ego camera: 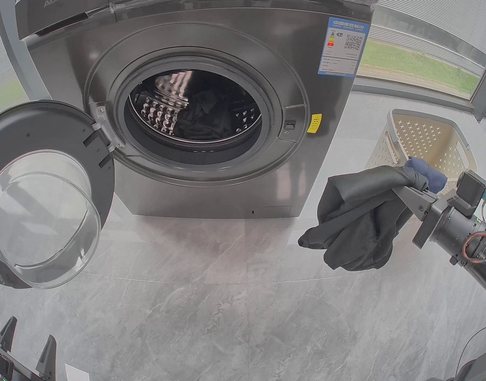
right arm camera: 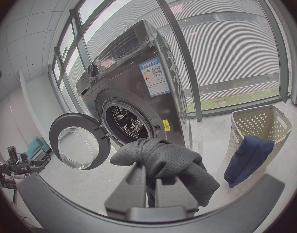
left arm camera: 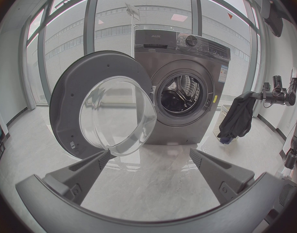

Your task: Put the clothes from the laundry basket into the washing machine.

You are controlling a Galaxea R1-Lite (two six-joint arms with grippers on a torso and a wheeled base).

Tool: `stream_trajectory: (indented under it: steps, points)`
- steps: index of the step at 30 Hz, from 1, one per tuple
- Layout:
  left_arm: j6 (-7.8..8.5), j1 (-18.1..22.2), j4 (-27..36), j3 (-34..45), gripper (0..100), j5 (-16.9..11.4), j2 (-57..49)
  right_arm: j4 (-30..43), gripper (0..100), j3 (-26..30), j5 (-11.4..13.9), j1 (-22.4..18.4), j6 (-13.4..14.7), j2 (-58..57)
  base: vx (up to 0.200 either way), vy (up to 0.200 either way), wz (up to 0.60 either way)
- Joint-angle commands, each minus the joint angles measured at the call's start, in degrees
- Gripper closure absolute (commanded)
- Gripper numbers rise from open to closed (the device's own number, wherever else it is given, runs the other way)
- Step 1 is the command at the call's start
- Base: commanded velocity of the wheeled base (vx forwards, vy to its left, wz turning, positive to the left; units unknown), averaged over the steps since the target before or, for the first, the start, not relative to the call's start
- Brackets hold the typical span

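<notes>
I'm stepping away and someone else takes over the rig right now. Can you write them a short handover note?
Left gripper: open, empty, well above the floor, facing the open door.
Right gripper: shut on the dark grey garment, held up between the laundry basket and the washing machine.
Done: dark clothing lies in the drum.
Left: load the held garment, then the blue garment draped over the basket rim.

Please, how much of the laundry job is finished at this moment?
Done: the door is open and dark clothes lie in the drum. In hand: the right gripper holds a grey garment, not yet at the drum. Left: a blue garment hangs over the basket rim.
</notes>
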Motion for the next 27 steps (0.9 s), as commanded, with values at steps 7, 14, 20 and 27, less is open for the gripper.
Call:
stream_trajectory:
  steps: [7,14,20,27]
  points:
    - [-0.13,0.0,0.0,0.9,0,0.0,-0.9,0.0,100,0.4,0.1,-0.4,0.1,-0.2,0.0,0.2,0.0]
    - [0.05,0.0,-0.1,0.9,0,0.3,-0.9,0.7,100,0.0,0.1,0.3,0.3,-1.4,0.0,0.086,0.0]
    - [1.72,0.1,-0.2,1.0,0,0.0,-1.0,0.8,100,-2.2,0.0,1.1,0.3,1.1,0.0,0.0,0.0]
    - [1.72,0.2,-0.2,1.0,0,-0.1,-1.0,0.0,100,-5.6,0.1,1.6,0.5,5.1,0.0,0.0,0.0]
